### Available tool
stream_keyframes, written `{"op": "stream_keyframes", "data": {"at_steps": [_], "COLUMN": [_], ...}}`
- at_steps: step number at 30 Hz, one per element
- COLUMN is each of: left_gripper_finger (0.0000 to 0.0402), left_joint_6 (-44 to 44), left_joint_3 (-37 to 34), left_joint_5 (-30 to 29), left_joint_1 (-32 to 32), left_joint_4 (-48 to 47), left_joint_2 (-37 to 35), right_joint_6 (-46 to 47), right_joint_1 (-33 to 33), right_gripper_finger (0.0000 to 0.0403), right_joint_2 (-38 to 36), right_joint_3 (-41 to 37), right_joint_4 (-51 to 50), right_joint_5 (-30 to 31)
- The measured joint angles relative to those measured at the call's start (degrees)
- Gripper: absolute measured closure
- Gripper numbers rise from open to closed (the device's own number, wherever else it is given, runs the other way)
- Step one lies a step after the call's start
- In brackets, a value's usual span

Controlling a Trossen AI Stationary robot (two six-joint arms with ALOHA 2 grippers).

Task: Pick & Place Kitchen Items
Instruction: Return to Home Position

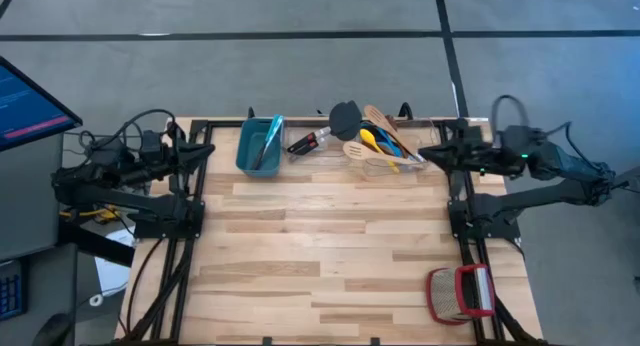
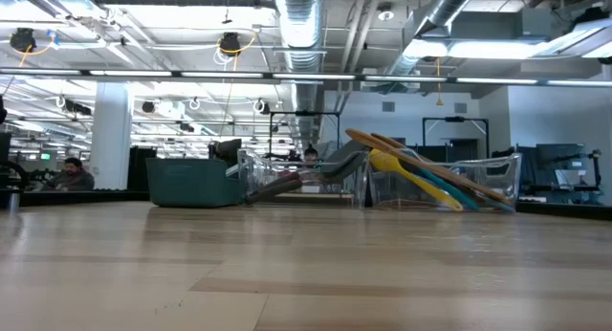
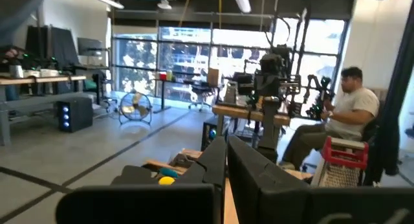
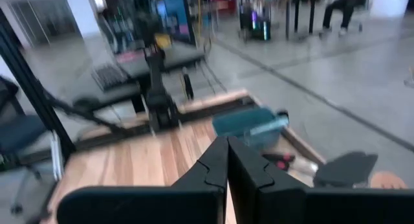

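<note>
The kitchen items lie in a heap at the table's far edge: wooden spoons, yellow and blue spoons and a black spatula, resting in and against a clear container. A red-and-black handled utensil lies between the heap and the teal bin. My left gripper is shut and empty at the table's left edge, above the surface, pointing roughly level toward the right. My right gripper is shut and empty at the right edge, next to the heap, pointing left. Their shut fingers show in the wrist views.
A red-and-tan woven basket stands at the table's near right corner. The teal bin holds a pale utensil. The wooden tabletop stretches bare between the arms. A seated person is in the room beyond the table's right side.
</note>
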Motion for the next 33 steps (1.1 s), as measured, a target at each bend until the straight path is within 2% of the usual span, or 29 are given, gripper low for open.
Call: {"op": "stream_keyframes", "data": {"at_steps": [4, 11, 18, 25, 28, 33], "left_gripper_finger": [0.0400, 0.0400, 0.0400, 0.0400, 0.0400, 0.0400], "left_joint_6": [-0.5, -0.4, 1.8, 3.2, 3.2, 4.7], "left_joint_3": [-3.0, -6.6, -6.7, -6.7, -6.7, -5.4], "left_joint_5": [-2.1, -2.3, -2.2, -2.3, -2.3, -3.2], "left_joint_1": [0.0, 0.0, 0.0, 0.0, 0.0, 0.0], "left_joint_4": [0.3, 0.4, 0.2, -3.4, -5.6, -8.7], "left_joint_2": [-3.7, -5.7, -9.1, -16.5, -19.5, -19.6], "right_joint_6": [0.0, -0.2, 3.0, 3.6, 3.6, 3.0], "right_joint_1": [0.0, 0.0, 0.0, 0.0, 0.0, 0.0], "right_gripper_finger": [0.0403, 0.0403, 0.0403, 0.0403, 0.0403, 0.0403], "right_joint_2": [-5.5, -16.1, -26.4, -34.9, -35.0, -34.9], "right_joint_3": [-2.5, -8.3, -14.6, -17.7, -17.9, -17.6], "right_joint_4": [0.4, 0.9, 0.9, 1.2, 0.8, -0.4], "right_joint_5": [0.2, 0.2, 0.2, 0.2, 0.2, 0.2]}}
